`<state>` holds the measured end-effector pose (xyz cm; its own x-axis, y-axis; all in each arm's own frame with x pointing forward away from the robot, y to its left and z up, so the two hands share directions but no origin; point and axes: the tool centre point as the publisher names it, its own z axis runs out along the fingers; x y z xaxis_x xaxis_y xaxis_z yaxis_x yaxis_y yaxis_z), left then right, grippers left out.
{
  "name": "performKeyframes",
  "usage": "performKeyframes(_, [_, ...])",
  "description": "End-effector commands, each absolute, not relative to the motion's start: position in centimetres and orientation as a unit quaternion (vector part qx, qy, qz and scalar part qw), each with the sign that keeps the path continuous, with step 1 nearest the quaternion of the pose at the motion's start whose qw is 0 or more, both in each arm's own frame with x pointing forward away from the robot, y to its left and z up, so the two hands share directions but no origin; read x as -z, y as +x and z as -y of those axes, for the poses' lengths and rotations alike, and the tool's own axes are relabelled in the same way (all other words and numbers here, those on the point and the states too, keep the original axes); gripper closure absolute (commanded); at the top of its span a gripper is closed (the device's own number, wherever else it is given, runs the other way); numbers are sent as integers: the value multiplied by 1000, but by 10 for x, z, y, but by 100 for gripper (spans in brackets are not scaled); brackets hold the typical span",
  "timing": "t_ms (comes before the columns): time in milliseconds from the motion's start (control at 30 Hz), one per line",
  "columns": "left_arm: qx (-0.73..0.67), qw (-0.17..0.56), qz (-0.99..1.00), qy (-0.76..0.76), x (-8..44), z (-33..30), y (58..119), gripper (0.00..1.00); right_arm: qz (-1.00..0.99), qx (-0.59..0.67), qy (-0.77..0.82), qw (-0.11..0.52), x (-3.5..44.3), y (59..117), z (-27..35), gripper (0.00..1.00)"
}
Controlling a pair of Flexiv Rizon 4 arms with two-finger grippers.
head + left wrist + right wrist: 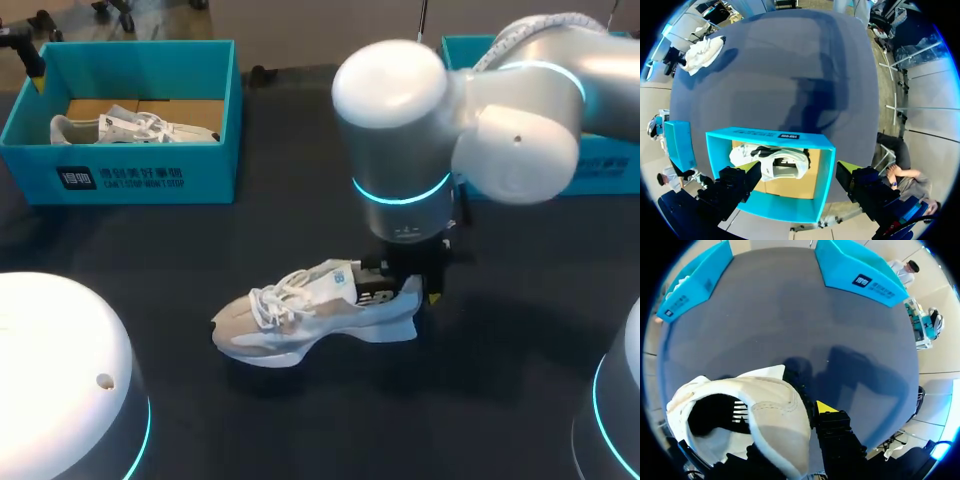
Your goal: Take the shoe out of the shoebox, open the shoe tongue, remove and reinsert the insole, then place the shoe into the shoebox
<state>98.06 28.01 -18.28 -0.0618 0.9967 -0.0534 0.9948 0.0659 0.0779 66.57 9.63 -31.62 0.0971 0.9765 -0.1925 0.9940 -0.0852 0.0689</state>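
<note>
1. Our right arm comes in from the right, and its right gripper sits low at the heel of the white and grey lace-up shoe.
2. That shoe is held in the air over the middle of the dark table, out of both boxes, with its toe towards our left side.
3. In the right wrist view one yellow-tipped finger presses the outside of the heel collar. The other seems to be down inside the shoe's opening, though it is mostly hidden. We read the pincer as closed on the heel wall, its fingers only a little way apart.
4. The left gripper hangs above the open turquoise cardboard shoebox at the far left of the table. Its two black fingers are spread wide with nothing held between them.
5. Inside that shoebox lies a second white shoe on the brown cardboard floor, on its side.
6. Another turquoise box stands at the far right, partly behind our right arm and well apart from the shoe over the table.
</note>
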Motion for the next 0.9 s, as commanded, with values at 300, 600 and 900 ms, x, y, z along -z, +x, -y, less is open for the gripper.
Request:
performKeyframes(300, [-12,46,-728,684,183,-280,980,0,-660,76,741,92,353,684,-116,100])
performKeyframes(600, [-12,46,-728,684,183,-280,980,0,-664,78,738,91,359,682,-122,100])
performKeyframes(900, [-12,46,-728,684,183,-280,980,0,-669,79,734,85,367,674,-127,100])
